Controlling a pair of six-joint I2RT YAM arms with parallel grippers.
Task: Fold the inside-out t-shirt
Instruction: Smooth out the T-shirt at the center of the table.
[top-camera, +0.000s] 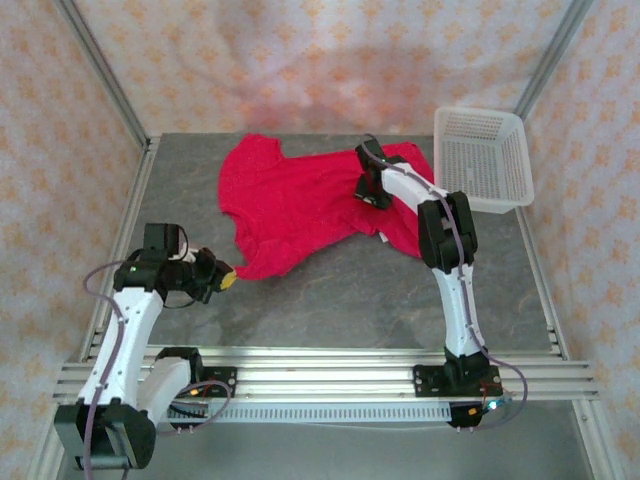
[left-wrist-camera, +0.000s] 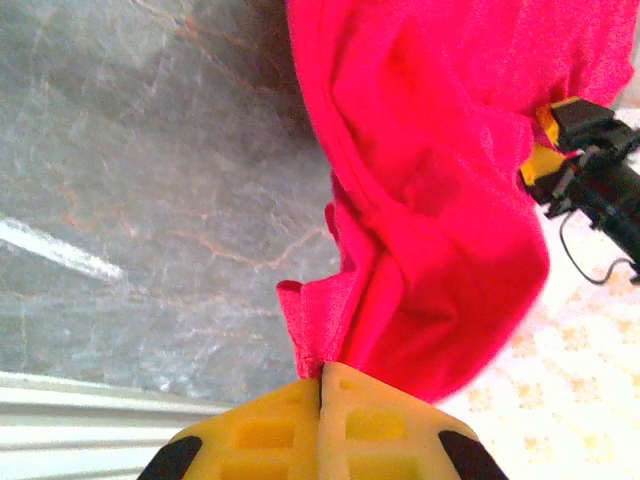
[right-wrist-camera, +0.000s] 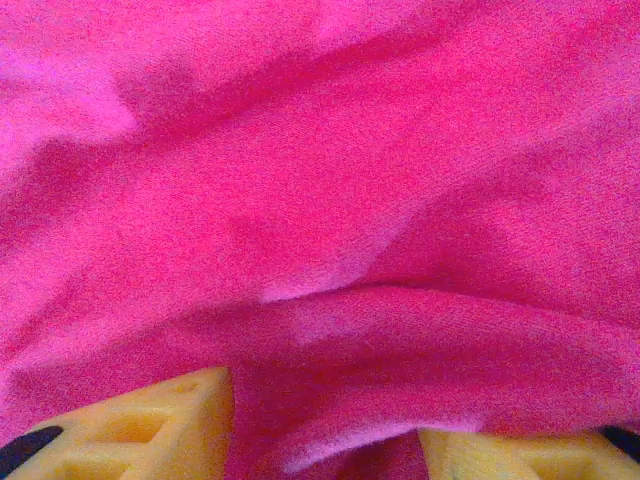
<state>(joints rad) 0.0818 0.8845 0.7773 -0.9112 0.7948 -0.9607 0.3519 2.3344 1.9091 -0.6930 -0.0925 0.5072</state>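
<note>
— Left gripper (top-camera: 226, 279) first?
— Shut tight. Yellow fingers (left-wrist-camera: 270, 430) pressed flat together, with a corner of the inside-out t-shirt (top-camera: 300, 205) pinched in the seam between them. From the left wrist view, red cloth fanning out and away from that pinch in thick folds.

— Whereabouts on the table (top-camera: 330, 300)?
— Near left, raised well above the grey marbled top, holding the garment's near-left corner. Fabric drawn out to a point there.

— And the right gripper (top-camera: 372, 198)?
— Roughly half open. Fingers (right-wrist-camera: 160, 420) well apart, set down on the cloth, with a raised ridge of red fabric lying in the gap. Cannot tell whether pinched or merely straddled.

— Position?
— Far right of middle, on the right-hand part of the garment.

— Then the garment as a whole?
— Bright crimson, crumpled rather than flat, spread over the far middle of the table from left of centre to the right. One sleeve at the far left. Near edge slanting up toward the right arm, with a small white tag (top-camera: 383, 237) at that edge.

— Anything else close by?
— White mesh basket (top-camera: 480, 155) at the far right corner, just beside the right edge of the cloth.
</note>
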